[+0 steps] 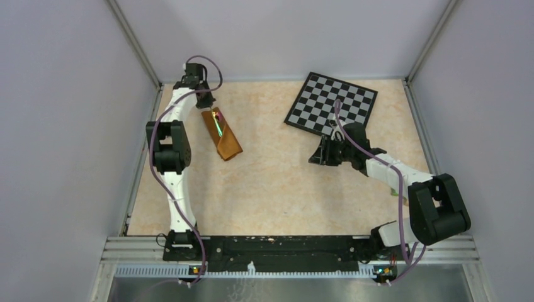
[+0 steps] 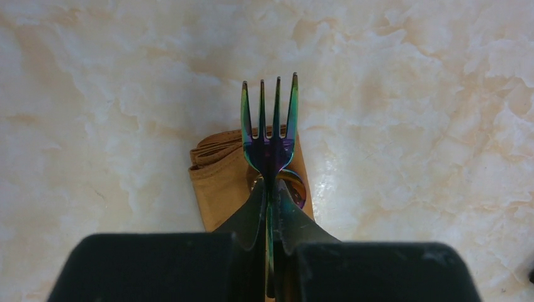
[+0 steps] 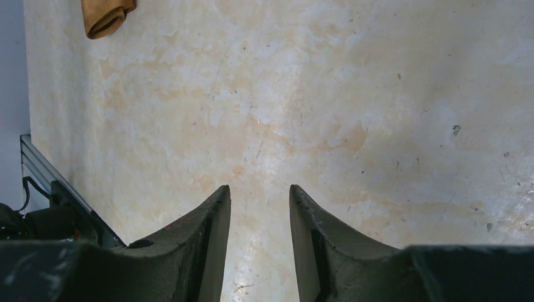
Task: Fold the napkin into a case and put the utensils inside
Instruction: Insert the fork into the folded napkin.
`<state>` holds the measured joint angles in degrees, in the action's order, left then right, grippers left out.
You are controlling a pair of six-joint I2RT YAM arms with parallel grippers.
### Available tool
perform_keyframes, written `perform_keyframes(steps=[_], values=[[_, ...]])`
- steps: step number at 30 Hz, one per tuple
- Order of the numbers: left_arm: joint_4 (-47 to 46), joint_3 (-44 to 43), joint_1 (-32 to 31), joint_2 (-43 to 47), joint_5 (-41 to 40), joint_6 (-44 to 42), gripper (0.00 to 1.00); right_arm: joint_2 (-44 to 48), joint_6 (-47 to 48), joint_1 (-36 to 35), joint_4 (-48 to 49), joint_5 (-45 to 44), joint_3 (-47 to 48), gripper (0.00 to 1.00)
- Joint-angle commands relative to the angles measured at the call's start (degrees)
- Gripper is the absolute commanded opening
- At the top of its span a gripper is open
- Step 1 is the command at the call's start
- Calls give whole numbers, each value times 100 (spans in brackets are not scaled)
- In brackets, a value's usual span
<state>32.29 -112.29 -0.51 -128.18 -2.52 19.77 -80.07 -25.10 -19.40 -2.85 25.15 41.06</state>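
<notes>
From above, the left arm stretches along the left wall, its left gripper (image 1: 206, 106) at the far end of the case (image 1: 223, 138). The right gripper (image 1: 317, 154) hangs over bare desk (image 1: 271, 189), just short of the checkered board (image 1: 332, 102).

Left wrist: the jaws are pinched on the fork (image 2: 269, 126), its tines over the case's end, with the spoon (image 2: 295, 187) bowl showing beside it.

Right wrist: the jaws are half apart and empty, with open desk all round.

Rainbow-sheen fork (image 2: 269, 126) pinched in my left hand (image 2: 269, 202), tines over the folded rust-brown case (image 2: 220, 182); spoon bowl (image 2: 295, 187) peeks underneath
</notes>
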Motion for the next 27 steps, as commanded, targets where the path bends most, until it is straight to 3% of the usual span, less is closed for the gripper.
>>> perform_keyframes(steps=[1,14,27], values=[[427,181,236,148,-33,390,0,114,14,-48,170,77,157,39],[700,541,405,188,754,852,0,126,6,-51,242,96,60,38],[1064,1038,410,502,673,863,0,87,-58,-56,445,157,-53,38]])
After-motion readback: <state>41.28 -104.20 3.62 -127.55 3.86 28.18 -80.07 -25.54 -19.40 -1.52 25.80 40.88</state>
